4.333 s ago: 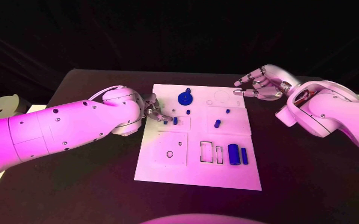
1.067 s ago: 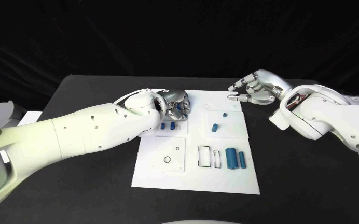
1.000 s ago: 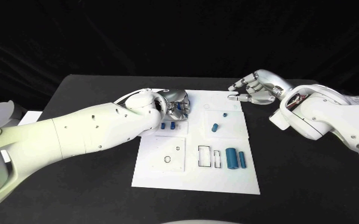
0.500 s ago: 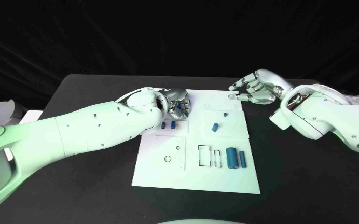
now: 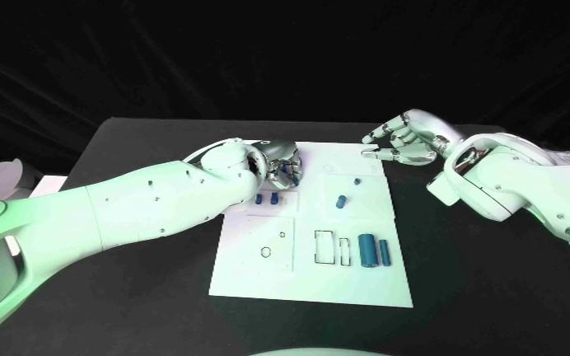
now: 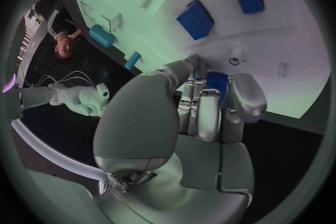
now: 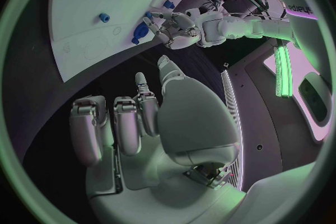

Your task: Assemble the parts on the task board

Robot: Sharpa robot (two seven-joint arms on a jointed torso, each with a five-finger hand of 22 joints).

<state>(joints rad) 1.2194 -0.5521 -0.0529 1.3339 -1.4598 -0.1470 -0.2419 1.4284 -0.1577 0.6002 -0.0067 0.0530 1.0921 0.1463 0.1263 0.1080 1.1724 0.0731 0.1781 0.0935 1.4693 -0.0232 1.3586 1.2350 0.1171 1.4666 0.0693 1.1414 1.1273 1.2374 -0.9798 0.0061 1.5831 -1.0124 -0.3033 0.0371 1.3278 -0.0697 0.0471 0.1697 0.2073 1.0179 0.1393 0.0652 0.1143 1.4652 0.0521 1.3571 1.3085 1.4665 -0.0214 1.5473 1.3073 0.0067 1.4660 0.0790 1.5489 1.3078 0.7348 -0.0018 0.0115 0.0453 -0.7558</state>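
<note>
- The task board [image 5: 311,278] lies flat in the middle of the black table [image 5: 131,290], its long side running from 6 toward 12 o'clock in the head view.
- The left hand [image 5: 282,169] sits over the board's far left corner, about 11 o'clock from the board's centre. In the left wrist view its fingers [image 6: 204,117] are curled in close together around a blue part [image 6: 217,81], which shows between them just above the board; the hand grips it.
- Two small blue parts [image 5: 266,199] stand side by side just at 6 o'clock of the left hand, near the board's left edge.
- A small blue peg [image 5: 357,182] sits at about 1 o'clock of the board's centre, with a tilted blue piece [image 5: 341,203] just at 7 o'clock of it.
- A large blue cylinder [image 5: 368,251] and a slimmer blue bar [image 5: 384,252] lie beside each other at about 5 o'clock of the board's centre, near the right edge.
- The right hand [image 5: 405,142] hovers at the board's far right corner, about 1 o'clock, over the table edge of the board. Its fingers [image 7: 128,123] are bent inward yet apart, holding nothing.
</note>
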